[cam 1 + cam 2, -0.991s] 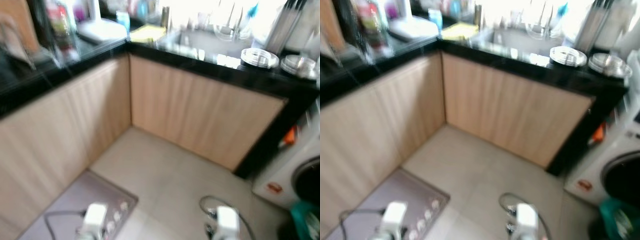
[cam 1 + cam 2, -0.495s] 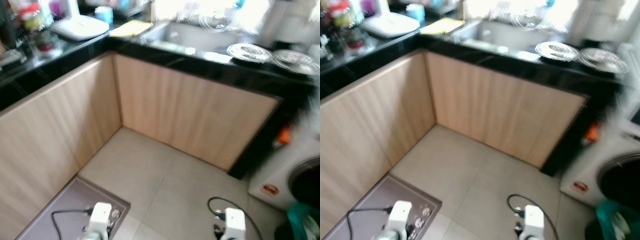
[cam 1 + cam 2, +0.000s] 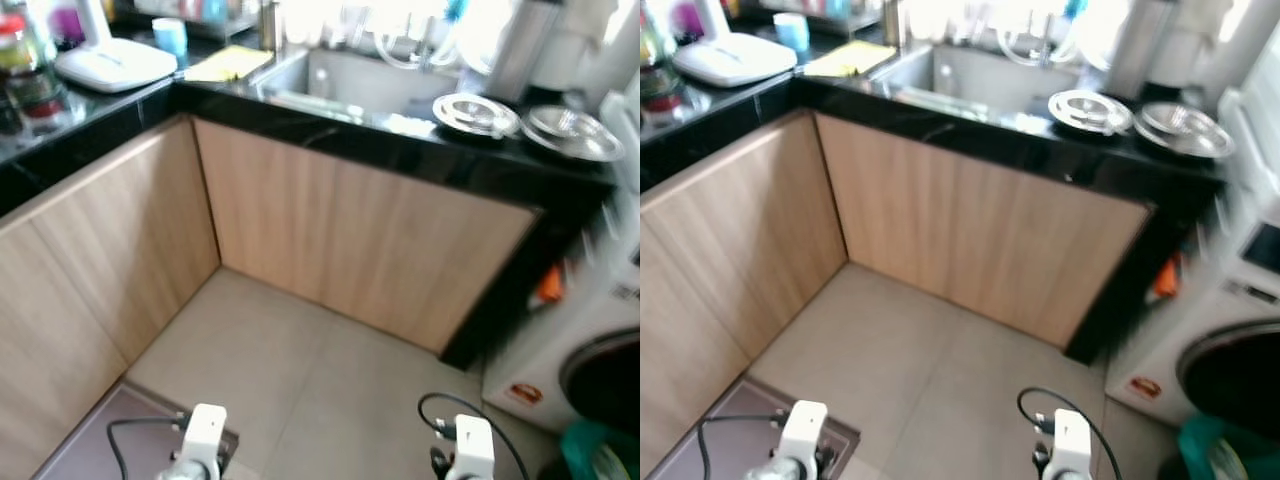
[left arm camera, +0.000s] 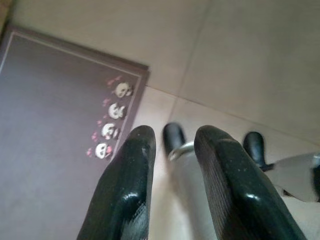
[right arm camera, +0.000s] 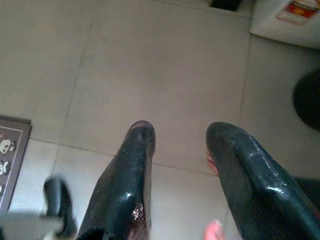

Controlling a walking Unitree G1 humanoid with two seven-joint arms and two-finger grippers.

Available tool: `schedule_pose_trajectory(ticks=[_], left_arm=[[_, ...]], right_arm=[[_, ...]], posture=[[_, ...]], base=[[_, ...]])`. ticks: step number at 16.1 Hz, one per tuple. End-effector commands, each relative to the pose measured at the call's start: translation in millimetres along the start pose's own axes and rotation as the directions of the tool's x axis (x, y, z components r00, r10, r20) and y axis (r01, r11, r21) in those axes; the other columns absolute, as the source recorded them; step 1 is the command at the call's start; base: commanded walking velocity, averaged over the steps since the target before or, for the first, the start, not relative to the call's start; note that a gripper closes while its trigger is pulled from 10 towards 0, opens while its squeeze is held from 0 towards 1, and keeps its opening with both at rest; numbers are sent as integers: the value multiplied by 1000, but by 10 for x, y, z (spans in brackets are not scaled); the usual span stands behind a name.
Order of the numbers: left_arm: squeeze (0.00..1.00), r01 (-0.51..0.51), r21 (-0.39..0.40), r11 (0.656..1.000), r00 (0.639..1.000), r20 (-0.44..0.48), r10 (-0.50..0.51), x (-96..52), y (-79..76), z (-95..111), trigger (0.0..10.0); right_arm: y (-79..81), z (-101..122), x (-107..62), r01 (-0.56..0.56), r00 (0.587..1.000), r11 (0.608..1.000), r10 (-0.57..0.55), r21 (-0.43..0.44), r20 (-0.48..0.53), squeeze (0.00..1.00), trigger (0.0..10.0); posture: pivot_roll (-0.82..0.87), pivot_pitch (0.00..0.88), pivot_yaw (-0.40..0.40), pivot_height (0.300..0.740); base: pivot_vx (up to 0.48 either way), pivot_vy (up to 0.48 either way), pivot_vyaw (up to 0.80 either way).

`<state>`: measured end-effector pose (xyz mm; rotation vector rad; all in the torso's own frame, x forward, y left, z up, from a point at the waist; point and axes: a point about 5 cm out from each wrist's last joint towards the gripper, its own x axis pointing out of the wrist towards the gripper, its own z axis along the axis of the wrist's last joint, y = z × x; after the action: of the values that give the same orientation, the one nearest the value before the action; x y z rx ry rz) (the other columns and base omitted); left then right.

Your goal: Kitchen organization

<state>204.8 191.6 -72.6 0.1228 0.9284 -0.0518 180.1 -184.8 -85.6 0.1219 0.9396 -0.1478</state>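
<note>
Camera's swung rightward; nothing itself moved. I count two steel plates (image 3: 475,113) by one sink (image 3: 345,82); left gripper (image 4: 174,142) and right gripper (image 5: 181,137) both spread, empty.

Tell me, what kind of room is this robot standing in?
A home kitchen, most likely: a sink set in a black countertop, steel plates beside it, and a washing machine alongside.
</note>
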Motion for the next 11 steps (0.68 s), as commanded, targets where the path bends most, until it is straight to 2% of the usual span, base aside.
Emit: schedule_pose_trajectory(ticks=[1, 11], left_arm=[[0, -8, 14, 1000, 1000, -13, 8, -7, 32, -32, 10000], [0, 2, 37, 999, 1000, -18, -1, -12, 34, -56, 10000]], right_arm=[[62, 15, 6, -13, 1000, 1000, 13, 10, 5, 0, 10000], [63, -21, -1, -10, 1000, 1000, 10, 10, 0, 0, 10000]], posture=[[8, 84, -75, 740], [-5, 56, -60, 740]], base=[[368, 0, 0], [368, 0, 0]])
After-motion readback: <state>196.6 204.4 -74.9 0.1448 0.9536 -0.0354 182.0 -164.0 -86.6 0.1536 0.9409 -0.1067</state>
